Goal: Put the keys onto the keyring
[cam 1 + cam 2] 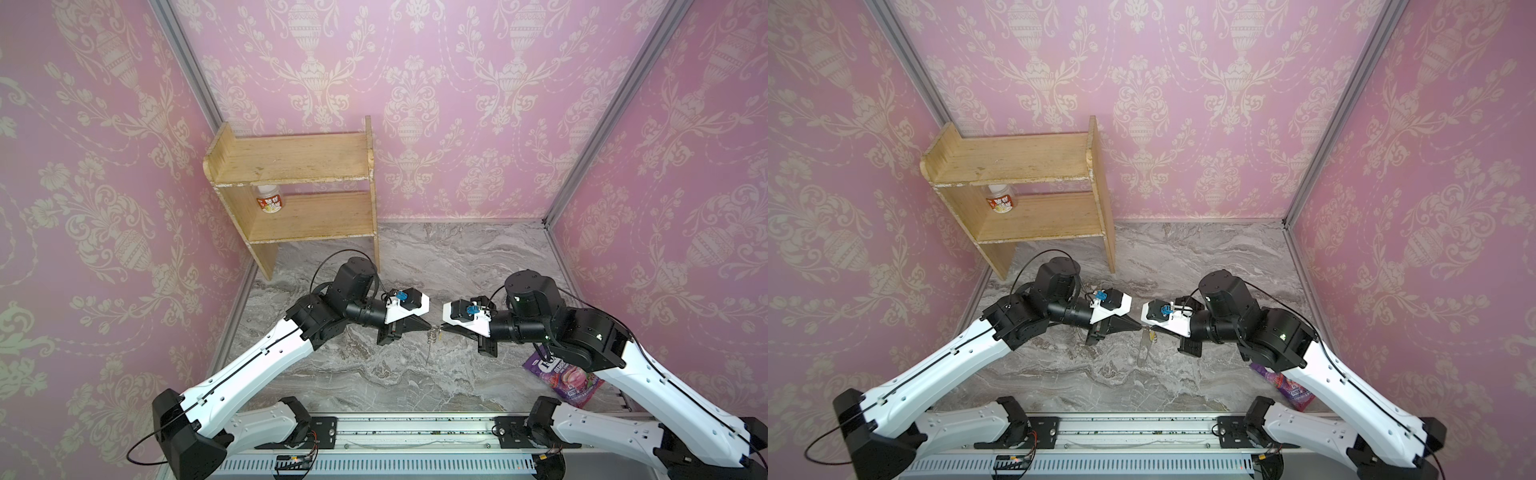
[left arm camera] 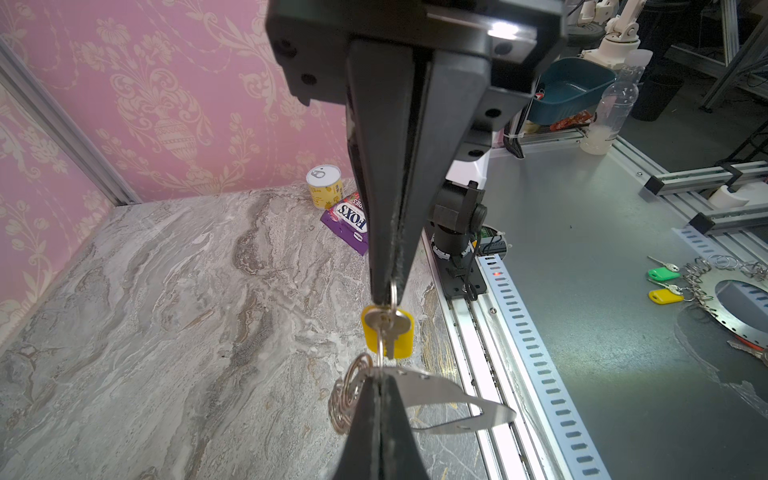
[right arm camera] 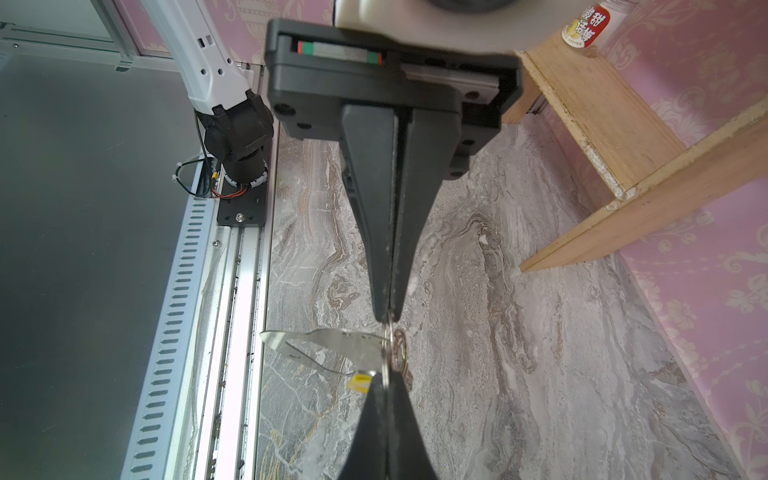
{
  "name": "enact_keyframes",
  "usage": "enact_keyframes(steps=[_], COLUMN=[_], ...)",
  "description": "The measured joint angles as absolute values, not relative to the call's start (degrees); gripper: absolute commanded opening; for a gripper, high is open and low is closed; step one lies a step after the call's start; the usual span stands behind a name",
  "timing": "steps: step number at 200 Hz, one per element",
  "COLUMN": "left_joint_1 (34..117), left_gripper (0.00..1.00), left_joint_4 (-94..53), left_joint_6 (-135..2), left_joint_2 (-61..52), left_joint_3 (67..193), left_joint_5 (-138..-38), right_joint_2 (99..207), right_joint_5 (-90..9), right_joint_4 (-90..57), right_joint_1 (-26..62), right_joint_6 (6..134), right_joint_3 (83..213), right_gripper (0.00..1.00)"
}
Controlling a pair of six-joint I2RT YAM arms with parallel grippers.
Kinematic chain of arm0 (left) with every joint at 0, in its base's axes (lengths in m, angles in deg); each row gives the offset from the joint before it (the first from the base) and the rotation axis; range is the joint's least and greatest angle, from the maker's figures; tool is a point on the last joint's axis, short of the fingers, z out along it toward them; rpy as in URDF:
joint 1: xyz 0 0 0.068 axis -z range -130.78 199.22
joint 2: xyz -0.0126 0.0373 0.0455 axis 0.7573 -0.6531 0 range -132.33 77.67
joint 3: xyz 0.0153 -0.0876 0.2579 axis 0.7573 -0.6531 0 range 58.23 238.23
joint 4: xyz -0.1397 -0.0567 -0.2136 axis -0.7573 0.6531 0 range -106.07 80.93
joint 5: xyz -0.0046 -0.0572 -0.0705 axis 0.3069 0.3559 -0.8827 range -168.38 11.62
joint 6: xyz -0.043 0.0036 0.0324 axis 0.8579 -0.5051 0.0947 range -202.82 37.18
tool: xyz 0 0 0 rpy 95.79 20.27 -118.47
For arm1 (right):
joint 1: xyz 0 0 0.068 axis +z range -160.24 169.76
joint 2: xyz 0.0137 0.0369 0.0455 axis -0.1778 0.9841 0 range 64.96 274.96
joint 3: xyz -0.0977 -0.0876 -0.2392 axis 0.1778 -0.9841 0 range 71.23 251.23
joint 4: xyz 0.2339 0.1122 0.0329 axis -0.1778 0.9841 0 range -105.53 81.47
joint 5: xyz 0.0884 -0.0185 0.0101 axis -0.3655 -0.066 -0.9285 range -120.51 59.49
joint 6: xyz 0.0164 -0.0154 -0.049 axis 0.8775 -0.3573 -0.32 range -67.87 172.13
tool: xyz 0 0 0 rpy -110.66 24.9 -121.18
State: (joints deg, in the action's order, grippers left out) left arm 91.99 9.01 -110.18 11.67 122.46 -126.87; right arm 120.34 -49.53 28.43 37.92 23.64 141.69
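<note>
Both arms reach inward, tips nearly meeting above the table (image 1: 374, 374); right pincer pinches the keys (image 2: 390, 336) by their ring, left pincer clamps the keyring (image 3: 332, 341) edge

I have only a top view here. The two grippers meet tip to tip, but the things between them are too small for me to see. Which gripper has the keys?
Observer: The right gripper is shut on the thin ring that carries the keys.
Operator: And the other arm, what does it hold?
Observer: The left gripper is shut on the edge of the keyring, beside its small rings.
</note>
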Motion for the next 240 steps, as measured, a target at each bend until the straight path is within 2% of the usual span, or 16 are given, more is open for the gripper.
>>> enact_keyframes(steps=[240], left_joint_1=[92.67], left_gripper=[0.0], left_joint_4=[10.89], left_joint_6=[-111.95], left_joint_2=[11.67], left_joint_3=[122.48], left_joint_5=[-125.27], right_joint_2=[120.69], right_joint_5=[-49.16], right_joint_4=[28.54], right_joint_1=[37.92], right_joint_6=[23.62], right_joint_3=[141.69], right_gripper=[0.0])
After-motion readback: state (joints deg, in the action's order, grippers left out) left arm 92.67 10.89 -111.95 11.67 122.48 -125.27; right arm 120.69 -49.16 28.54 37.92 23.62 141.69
